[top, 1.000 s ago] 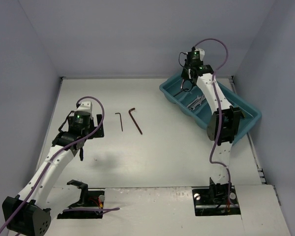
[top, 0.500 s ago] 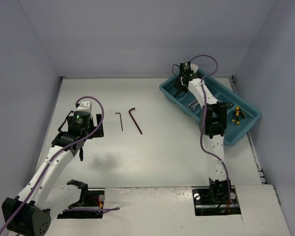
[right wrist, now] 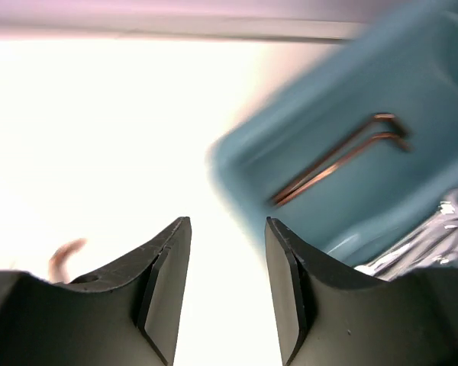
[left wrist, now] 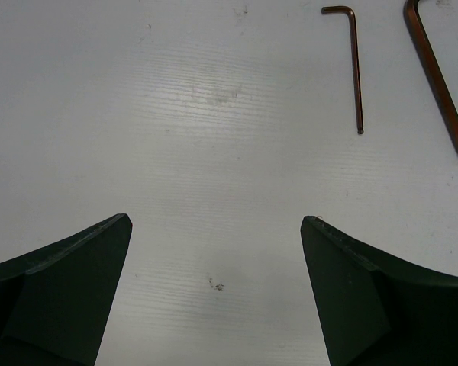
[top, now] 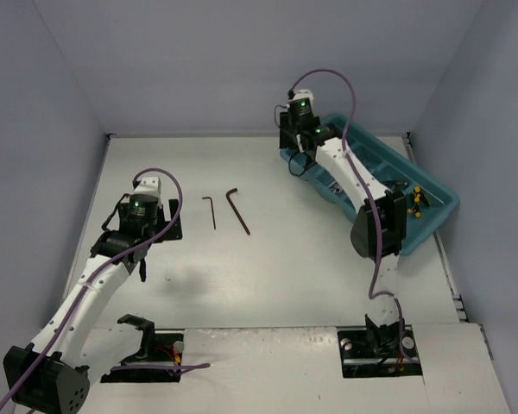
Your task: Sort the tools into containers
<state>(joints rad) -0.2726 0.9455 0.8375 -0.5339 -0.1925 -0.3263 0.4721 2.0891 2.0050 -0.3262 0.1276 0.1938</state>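
Note:
Two dark L-shaped hex keys lie side by side on the white table, the shorter one (top: 210,212) (left wrist: 356,69) left of the longer one (top: 237,211) (left wrist: 439,84). My left gripper (top: 142,236) (left wrist: 216,221) hangs open over bare table to their near left, holding nothing. The teal tray (top: 439,207) (right wrist: 412,91) sits at the back right. Its compartments hold two hex keys (right wrist: 340,160), silver wrenches (right wrist: 433,232) and a yellow-and-black tool (top: 416,200). My right gripper (top: 299,160) (right wrist: 227,221) hovers at the tray's left corner, open and empty.
Grey walls close in the table (top: 285,267) on three sides. The right arm (top: 363,185) stretches over the tray's left half and hides part of it. Both arm bases sit at the near edge.
The right arm swung left from above the tray's inside to its left corner, and its jaws parted. The left arm and the two table hex keys have not moved.

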